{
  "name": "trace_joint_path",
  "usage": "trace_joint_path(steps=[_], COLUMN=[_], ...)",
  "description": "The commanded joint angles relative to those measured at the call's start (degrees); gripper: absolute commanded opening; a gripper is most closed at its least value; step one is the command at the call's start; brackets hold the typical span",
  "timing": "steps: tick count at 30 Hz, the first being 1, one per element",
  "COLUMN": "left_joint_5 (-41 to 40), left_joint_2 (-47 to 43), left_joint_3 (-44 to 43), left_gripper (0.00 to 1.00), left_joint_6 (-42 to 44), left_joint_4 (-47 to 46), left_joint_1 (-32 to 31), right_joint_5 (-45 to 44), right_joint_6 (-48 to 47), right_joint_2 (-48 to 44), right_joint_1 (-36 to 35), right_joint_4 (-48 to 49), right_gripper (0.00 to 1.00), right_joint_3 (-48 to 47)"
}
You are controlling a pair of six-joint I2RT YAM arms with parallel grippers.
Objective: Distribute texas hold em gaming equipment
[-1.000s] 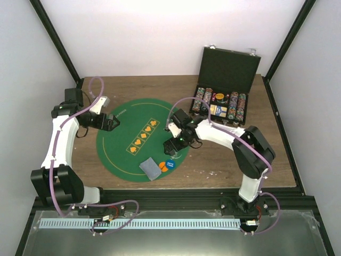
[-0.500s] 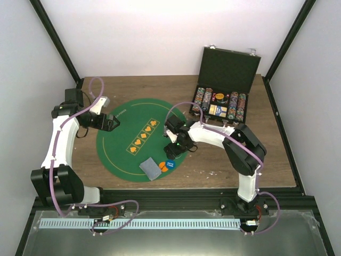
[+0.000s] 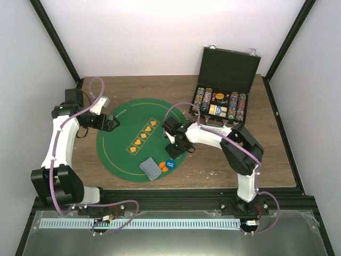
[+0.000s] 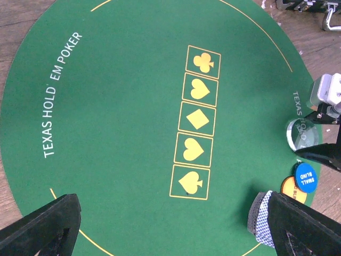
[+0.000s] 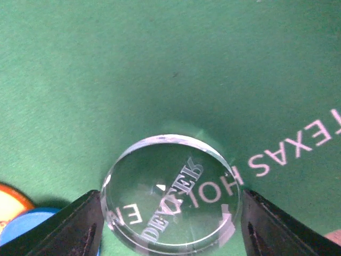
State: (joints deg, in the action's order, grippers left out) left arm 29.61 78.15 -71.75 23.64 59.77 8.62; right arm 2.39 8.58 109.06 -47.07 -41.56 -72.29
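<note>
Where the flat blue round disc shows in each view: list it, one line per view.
Top external: flat blue round disc, near-right edge of the big round green felt mat.
Left wrist: lower right.
Right wrist: bottom-left corner.
Shared landmark: flat orange round disc beside it.

Round green felt mat (image 3: 120, 140), printed TEXAS HOLD'EM POKER plus five yellow suit boxes, lies centre-left on the wooden bench (image 3: 277, 154). Upper right: black hinged case (image 3: 232, 66), open, lid upright.
</note>
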Motion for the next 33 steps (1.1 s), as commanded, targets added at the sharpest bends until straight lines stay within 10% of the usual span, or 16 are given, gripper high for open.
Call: trace_joint_path(steps=[1,14,25,33], left_joint_5=[0.08,5.01,23.72,28.47], left_joint_2=[-0.19,0.44,4.57,3.54], left_joint_3=[0.54,-1.12,-5.13,-1.88], left_gripper=[0.97,0.94,0.72,0.72], left_joint_6=[1.09,0.15,-3.35,-13.48], left_joint_4=[0.69,0.72,1.36,-9.88], left_joint_1=[-0.20,-0.48,-11.69,-15.60], right_joint_5=[-4.31,-5.42,-2.85,-3.13], right_joint_6=[0.35,-5.99,-20.61,-27.86], right_joint_2=[2.27,-8.80,-22.66,-22.76], right_joint_1=[-0.17,-0.13,-1.01,-3.47], right_joint_4=[-1.11,11.84,43.67,48.97], right_gripper=[0.66,0.47,0.45,0.44], right_joint_3=[-0.51,1.72,10.25,11.42])
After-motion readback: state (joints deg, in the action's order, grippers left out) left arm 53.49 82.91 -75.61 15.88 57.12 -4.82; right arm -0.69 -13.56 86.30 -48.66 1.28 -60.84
